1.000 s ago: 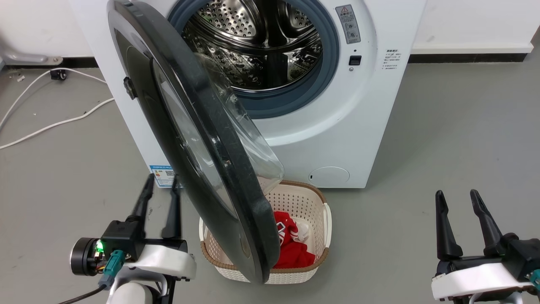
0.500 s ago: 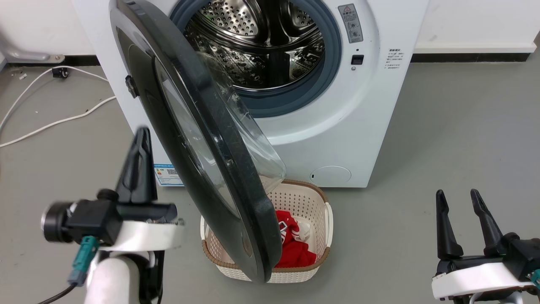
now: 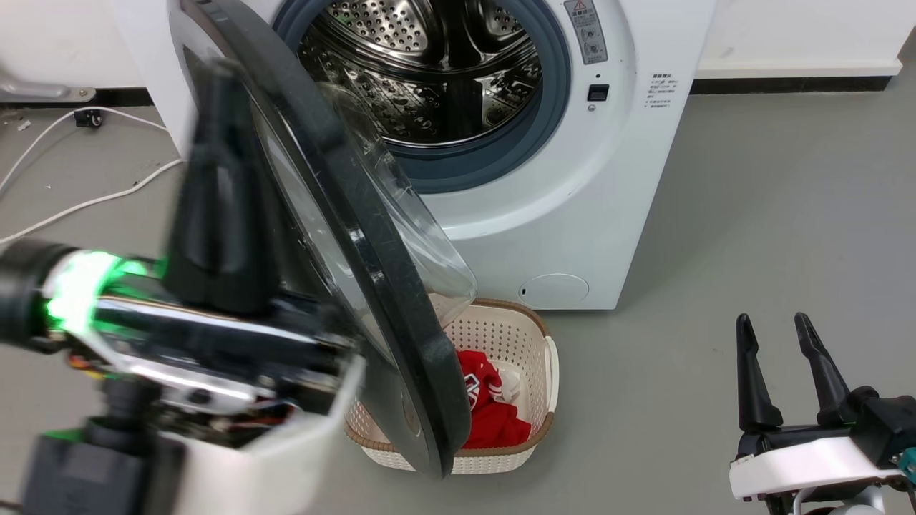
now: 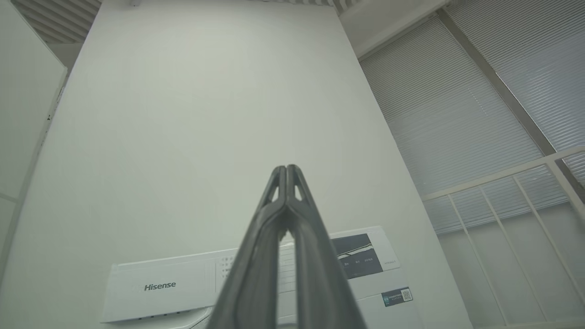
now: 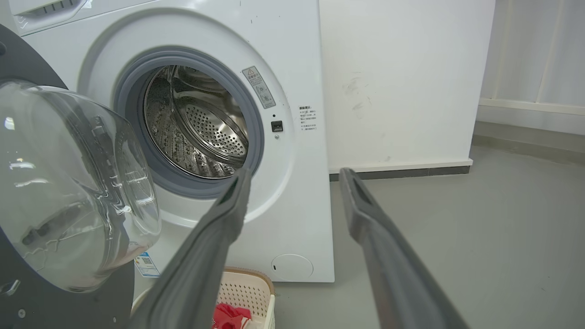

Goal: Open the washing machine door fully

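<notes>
Left wrist view looks steeply upward along the left gripper [image 4: 286, 169]. Its two fingers are pressed together at the tips with nothing between them, and the top panel of the washing machine [image 4: 160, 285] and a bare wall lie beyond. In the head view this gripper is large and blurred, raised close to the camera in front of the outer face of the washing machine door [image 3: 372, 236]; I cannot tell whether it touches it. A second ago it sat low near the floor, left of the door, with its fingers parted. Half a second ago it was already closed and climbing.

The door has not followed. It hangs about half open, its glass bowl facing the drum opening [image 3: 429, 71] and its lower rim over the laundry basket [image 3: 547, 357]; the slight shift of the whole picture is the camera's. The right gripper [image 3: 771, 322] rests low at the right, fingers spread and empty, well apart from the door.

The opening seems unfinished. The closed fingers look set to push, probably from the door's inner side or rim.
</notes>
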Available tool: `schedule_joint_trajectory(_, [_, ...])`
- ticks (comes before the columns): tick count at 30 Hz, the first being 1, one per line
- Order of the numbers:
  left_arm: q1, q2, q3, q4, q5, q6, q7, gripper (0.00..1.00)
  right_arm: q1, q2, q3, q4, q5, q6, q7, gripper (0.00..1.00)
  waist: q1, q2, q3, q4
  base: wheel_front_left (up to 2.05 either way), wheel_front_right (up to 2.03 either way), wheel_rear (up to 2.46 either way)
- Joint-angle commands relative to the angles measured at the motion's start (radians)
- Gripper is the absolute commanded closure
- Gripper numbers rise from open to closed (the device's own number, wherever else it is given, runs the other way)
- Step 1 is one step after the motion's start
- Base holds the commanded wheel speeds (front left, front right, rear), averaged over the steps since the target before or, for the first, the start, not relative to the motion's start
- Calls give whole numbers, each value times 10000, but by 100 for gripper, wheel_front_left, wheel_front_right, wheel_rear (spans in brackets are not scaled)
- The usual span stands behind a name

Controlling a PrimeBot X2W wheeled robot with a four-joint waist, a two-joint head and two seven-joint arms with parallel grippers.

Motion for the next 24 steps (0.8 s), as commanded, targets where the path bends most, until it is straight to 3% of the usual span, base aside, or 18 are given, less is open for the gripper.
schedule_joint_trajectory(1, [116, 0, -232, -1, 15, -83, -6, 100, -106, 26, 2, 23, 62, -7, -19, 0, 0, 0, 7, -16, 0, 0, 0])
schedule_joint_trajectory(10, [1484, 63, -2459, 1432, -504, -360, -8, 100, -156, 23, 14, 76, 153, -7, -20, 0, 0, 0, 62, -90, 0, 0, 0])
schedule_joint_trajectory(17, [2677, 419, -3371, 3088, -1177, -442, 214, 100, -88, 24, 31, 161, 164, -7, -20, 0, 0, 0, 44, -62, 0, 0, 0])
schedule_joint_trajectory(24, [3889, 349, -3857, 4175, -1753, -278, 638, 100, -20, 24, 74, 211, 169, -7, -20, 0, 0, 0, -3, -54, 0, 0, 0])
